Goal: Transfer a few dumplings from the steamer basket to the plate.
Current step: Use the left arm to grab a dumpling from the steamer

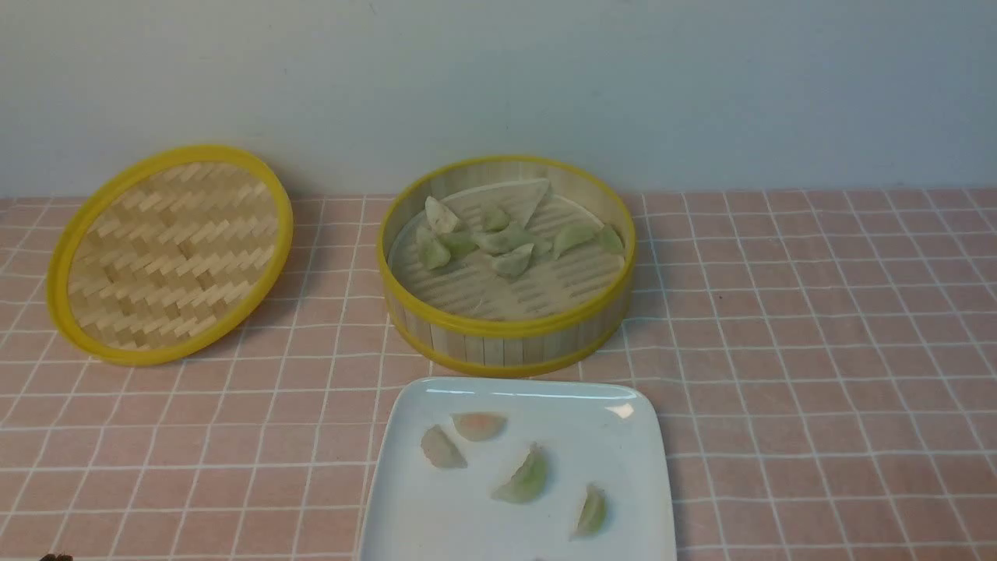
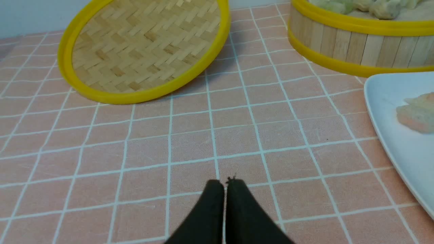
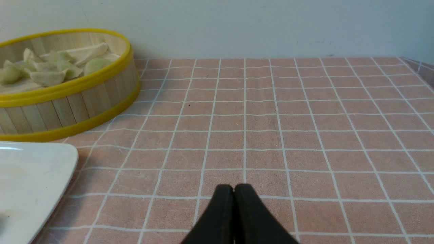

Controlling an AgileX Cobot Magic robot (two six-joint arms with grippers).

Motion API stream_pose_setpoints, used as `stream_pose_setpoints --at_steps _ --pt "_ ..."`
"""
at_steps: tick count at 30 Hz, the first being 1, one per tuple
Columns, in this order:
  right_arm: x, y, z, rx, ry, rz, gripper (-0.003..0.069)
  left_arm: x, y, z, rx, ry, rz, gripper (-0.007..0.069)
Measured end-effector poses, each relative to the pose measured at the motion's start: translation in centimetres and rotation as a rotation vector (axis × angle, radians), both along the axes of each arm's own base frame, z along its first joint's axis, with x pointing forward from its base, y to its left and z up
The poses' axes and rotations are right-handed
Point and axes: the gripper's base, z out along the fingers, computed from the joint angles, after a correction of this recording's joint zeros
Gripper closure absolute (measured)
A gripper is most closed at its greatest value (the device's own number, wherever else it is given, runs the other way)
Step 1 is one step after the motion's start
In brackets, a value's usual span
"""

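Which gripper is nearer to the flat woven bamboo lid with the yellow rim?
Left. The left gripper faces the lid across pink checked tablecloth; the right gripper is past the round bamboo steamer basket, lid outside its view.

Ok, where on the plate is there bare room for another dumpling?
The plate is bare in its far-right corner and, as far as the front view shows, in its near-left part. The dumplings crowd the far-left part and the middle, two of them close together.
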Motion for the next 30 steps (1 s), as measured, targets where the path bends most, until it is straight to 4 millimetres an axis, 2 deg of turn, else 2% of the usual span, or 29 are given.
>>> stream_pose_setpoints --at_steps 21,23,28,30 --pt "0.0 0.0 0.0 0.0 0.0 0.0 0.0673 0.0 0.0 0.1 -0.004 -0.006 -0.001 0.0631" --pt "0.0 0.0 0.0 0.0 0.0 0.0 0.0673 0.1 -0.2 0.4 -0.108 -0.044 0.007 0.0631" --pt "0.0 0.0 0.0 0.0 0.0 0.0 0.0673 0.4 -0.5 2.0 -0.505 -0.172 0.051 0.0631" --pt "0.0 0.0 0.0 0.0 0.0 0.0 0.0673 0.4 -0.1 3.0 -0.699 -0.274 0.091 0.0631"
